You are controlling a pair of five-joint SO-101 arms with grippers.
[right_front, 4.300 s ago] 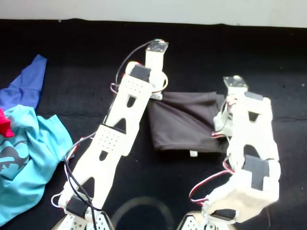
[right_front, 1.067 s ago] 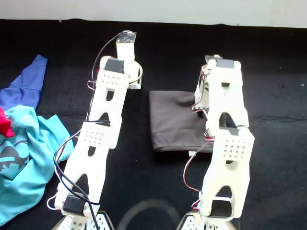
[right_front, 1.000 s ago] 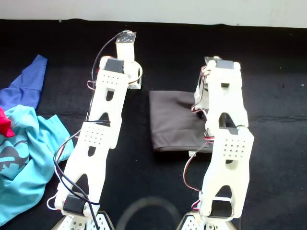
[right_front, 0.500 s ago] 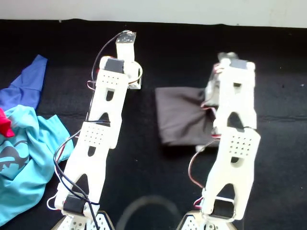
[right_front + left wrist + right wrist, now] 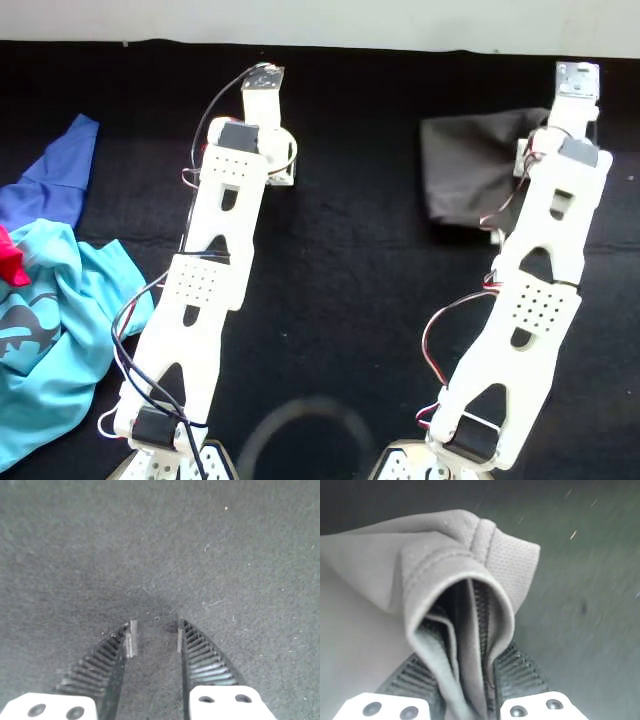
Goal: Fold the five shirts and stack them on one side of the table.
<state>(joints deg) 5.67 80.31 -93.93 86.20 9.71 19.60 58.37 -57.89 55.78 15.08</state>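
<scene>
At two o'clock on the desk (image 5: 350, 260), right end effector (image 5: 470, 645) clamps grey shirt (image 5: 465, 170), tips hidden in its fold; left end effector (image 5: 154, 632) stands apart.

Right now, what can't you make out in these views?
- High view: the shirt pile runs off the left edge; its count is unclear.
- High view: the right arm covers one side of the grey shirt.
- Right wrist view: cloth wraps the right gripper, hiding its fingertips.
- Left wrist view: whether the left gripper touches the table is unclear.
</scene>
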